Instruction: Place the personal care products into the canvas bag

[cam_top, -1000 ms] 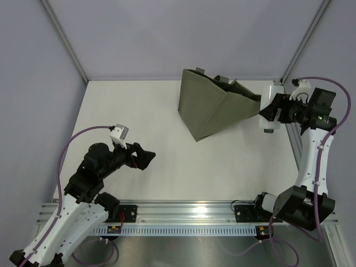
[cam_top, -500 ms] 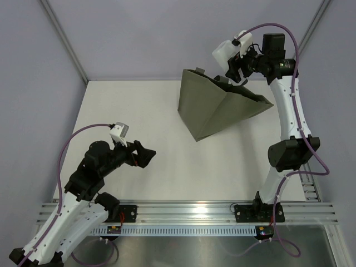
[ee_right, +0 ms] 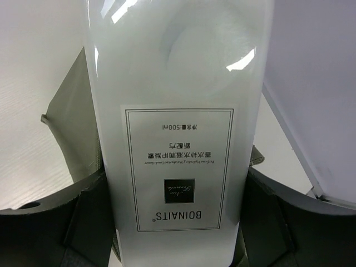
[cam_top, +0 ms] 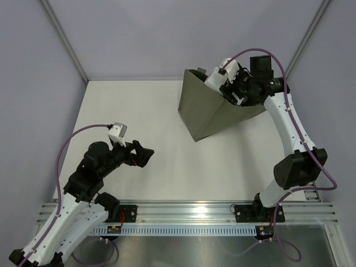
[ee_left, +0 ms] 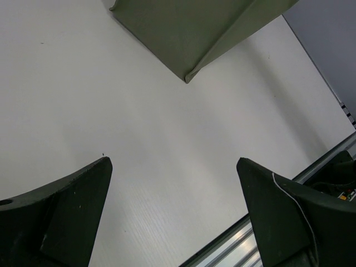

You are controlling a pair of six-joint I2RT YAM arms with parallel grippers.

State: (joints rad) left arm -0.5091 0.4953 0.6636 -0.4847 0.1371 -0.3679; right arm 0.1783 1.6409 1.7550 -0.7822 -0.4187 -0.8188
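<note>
The right hand [cam_top: 229, 87] is gripping the cream bottle [cam_top: 217, 78] around its body, with its fingers [ee_right: 53, 219] pressing on either side of the labelled face. It is holding the bottle tilted over the open top of the canvas bag [cam_top: 207, 111]. The bag is standing upright on the table [cam_top: 133, 105] with its mouth facing up and toward the back wall, and its contents are hidden from every view. The left hand [cam_top: 146, 156] is hovering empty with its fingers spread wide, well apart from the bag.

The step in hand appears to be the drop. To do it well, the right arm should be bringing the bottle's leading end down past the fabric rim before the fingers are parting. A long, smooth bottle let go from high up or over the edge risks glancing off the soft sloping wall and rolling onto the table. Releasing low and centred, then lifting straight out, is looking like the safer course, since the canvas bag is offering no stiff lip to guide anything.
</note>
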